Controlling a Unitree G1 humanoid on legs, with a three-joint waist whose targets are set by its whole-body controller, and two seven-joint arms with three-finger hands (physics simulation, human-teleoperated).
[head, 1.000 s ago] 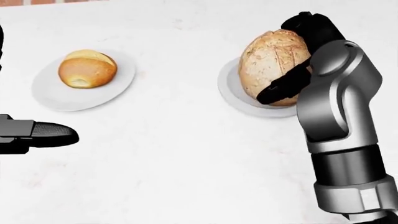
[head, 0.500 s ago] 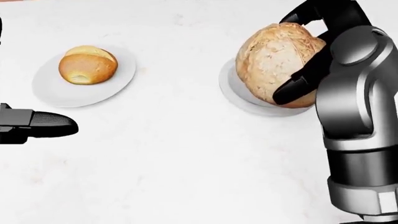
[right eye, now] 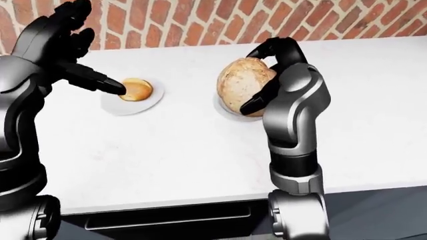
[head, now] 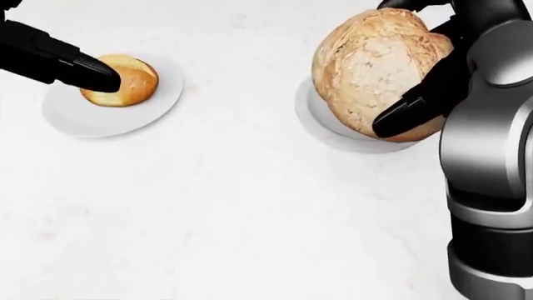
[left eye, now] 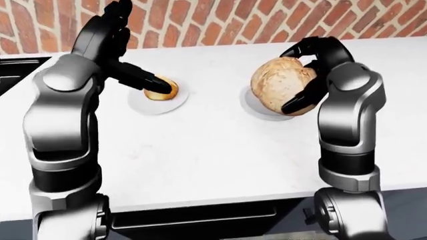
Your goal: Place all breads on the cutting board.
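Note:
A large round crusty loaf (head: 375, 69) hangs just above its white plate (head: 329, 134), and my right hand (left eye: 295, 77) is shut on it, fingers over its top and one dark finger (head: 408, 115) across its lower side. A small golden bun (head: 133, 81) lies on a second white plate (head: 108, 115) at the left. My left hand (left eye: 126, 60) is open there, one finger (head: 79, 69) stretched out above the bun's left side and the others pointing up. No cutting board shows in any view.
The white counter (left eye: 200, 150) runs to a red brick wall (left eye: 220, 22) at the top. A dark recess (left eye: 16, 70) lies at the counter's left end. The counter's near edge (left eye: 214, 197) has a dark drawer front below it.
My right hand has raised the loaf off its plate. My left hand has moved from the lower left up to the bun.

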